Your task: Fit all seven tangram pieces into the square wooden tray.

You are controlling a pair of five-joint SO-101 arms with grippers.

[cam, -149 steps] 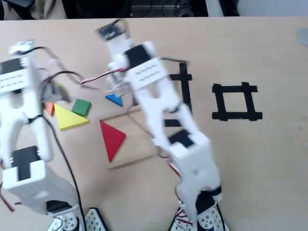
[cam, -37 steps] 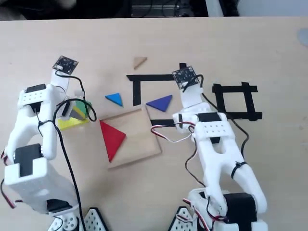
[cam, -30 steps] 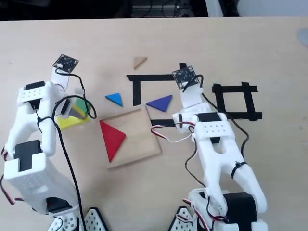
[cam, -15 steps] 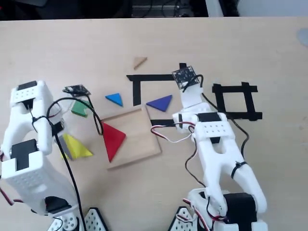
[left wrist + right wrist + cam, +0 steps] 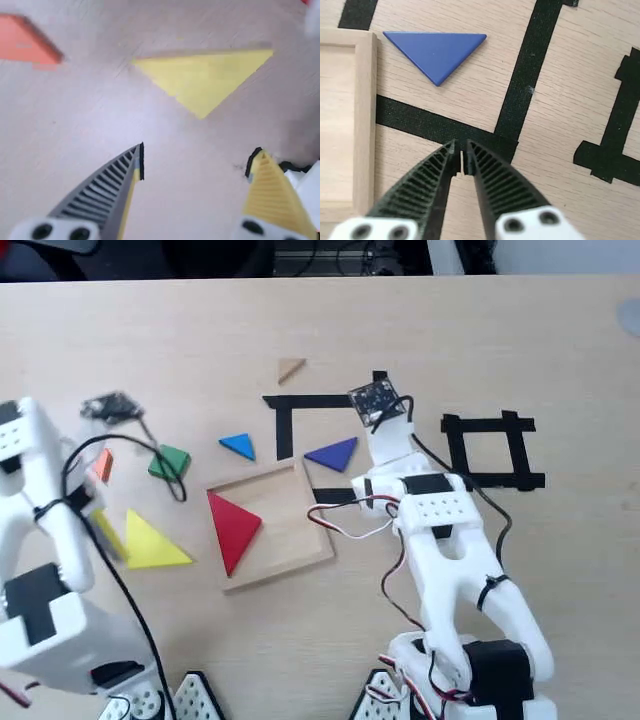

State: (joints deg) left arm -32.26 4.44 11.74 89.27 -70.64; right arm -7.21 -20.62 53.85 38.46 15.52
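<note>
gaping empty near the yellow triangle (image 5: 205, 77): left end effector (image 5: 199, 152); right end effector (image 5: 462, 147) pinched closed, empty, over black tape (image 5: 420, 122).

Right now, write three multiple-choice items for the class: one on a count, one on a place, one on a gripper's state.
1. Pieces in the wooden tray? A one B three C seven
2. The yellow triangle lies: A in the tray B on the table beside it C in a gripper
3. The right gripper is: A wide open B shut, empty C shut on a piece
Key: A, only the red triangle is inside; B, bare table surrounds it; B, its fingers meet over black tape.
</note>
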